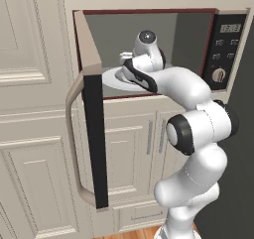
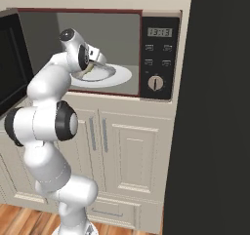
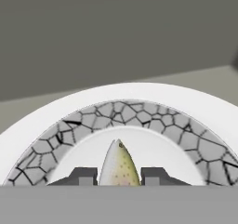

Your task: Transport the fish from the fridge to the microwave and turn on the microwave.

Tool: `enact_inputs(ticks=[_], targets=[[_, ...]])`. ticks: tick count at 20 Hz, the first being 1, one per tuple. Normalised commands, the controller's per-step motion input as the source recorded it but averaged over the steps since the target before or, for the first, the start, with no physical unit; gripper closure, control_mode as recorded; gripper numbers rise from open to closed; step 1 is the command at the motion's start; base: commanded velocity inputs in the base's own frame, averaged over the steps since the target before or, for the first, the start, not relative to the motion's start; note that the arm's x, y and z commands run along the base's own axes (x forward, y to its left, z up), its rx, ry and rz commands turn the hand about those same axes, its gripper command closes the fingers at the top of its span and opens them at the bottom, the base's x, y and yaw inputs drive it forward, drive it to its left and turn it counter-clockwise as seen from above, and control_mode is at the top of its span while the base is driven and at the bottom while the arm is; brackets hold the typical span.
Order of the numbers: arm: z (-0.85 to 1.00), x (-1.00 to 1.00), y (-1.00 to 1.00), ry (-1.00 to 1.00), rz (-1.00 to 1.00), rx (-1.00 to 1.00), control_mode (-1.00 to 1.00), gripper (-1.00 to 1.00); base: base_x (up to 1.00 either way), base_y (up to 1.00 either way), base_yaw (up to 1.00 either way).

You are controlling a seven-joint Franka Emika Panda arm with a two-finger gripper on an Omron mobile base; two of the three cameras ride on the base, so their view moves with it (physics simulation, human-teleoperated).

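The arm reaches into the open microwave (image 2: pixel 161 53), whose door (image 1: pixel 94 134) is swung wide to the left. The gripper (image 3: pixel 119 176) is clenched on the fish (image 3: pixel 119 165), which stands between the two finger tips (image 3: pixel 83 175) with its pointed head sticking out past them, over the middle of the white turntable plate (image 3: pixel 139 95) with its ring of crackled grey pattern. In the right base view a pale sliver of the fish (image 2: pixel 89 69) shows under the hand, just above the plate (image 2: pixel 119 75); whether it already touches the plate cannot be told.

The fish looks small, slender and light, so weight should be no trouble. Its speckled skin is probably smooth and slippery, and the body tapers toward the head, so a grip near the thick middle seems safest; the jaws appear to hold it about there. It is likely soft enough to bruise under hard pressure. The control panel (image 1: pixel 225 49) with its knob (image 2: pixel 155 83) is untouched, and the door is not yet closed.
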Motion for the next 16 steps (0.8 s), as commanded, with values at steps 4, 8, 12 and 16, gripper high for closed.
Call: enact_inputs(ticks=[4, 8, 12, 16], targets=[[-0.07, 0.1, 0.0, 0.02, 0.0, 0.0, -1.0, 1.0, 0.0, 0.0, 0.0], [-0.04, 0.11, 0.0, 0.02, 0.0, 0.0, -1.0, 1.0, 0.0, 0.0, 0.0], [-0.05, 0.15, 0.0, 0.04, 0.0, 0.0, -1.0, 1.0, 0.0, 0.0, 0.0], [-0.03, 0.19, 0.0, 0.03, 0.0, 0.0, -1.0, 1.0, 0.0, 0.0, 0.0]])
